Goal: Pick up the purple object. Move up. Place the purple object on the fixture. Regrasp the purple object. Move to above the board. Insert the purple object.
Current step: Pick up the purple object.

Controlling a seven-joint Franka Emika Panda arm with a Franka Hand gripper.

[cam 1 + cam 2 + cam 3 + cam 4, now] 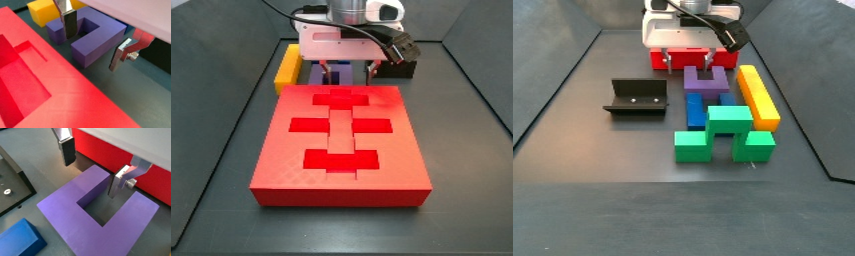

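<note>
The purple object (73, 208) is a chunky U-shaped block lying flat on the floor beside the red board (40, 85). It also shows in a wrist view (100, 42) and a side view (707, 82). My gripper (91, 179) is open and low over it. It straddles one prong, with one finger (119, 184) in the U's notch and the other finger (66, 152) outside, toward the black fixture. The pads stand apart from the prong. The gripper also shows in the wrist view (92, 50) and in a side view (694, 66). The fixture (636, 97) stands off to the side.
A yellow bar (756, 95) lies along the purple object's far side and shows in a wrist view (41, 11). A blue block (696, 108) sits near the purple one, and a green block (720, 135) lies past it. Dark walls ring the floor.
</note>
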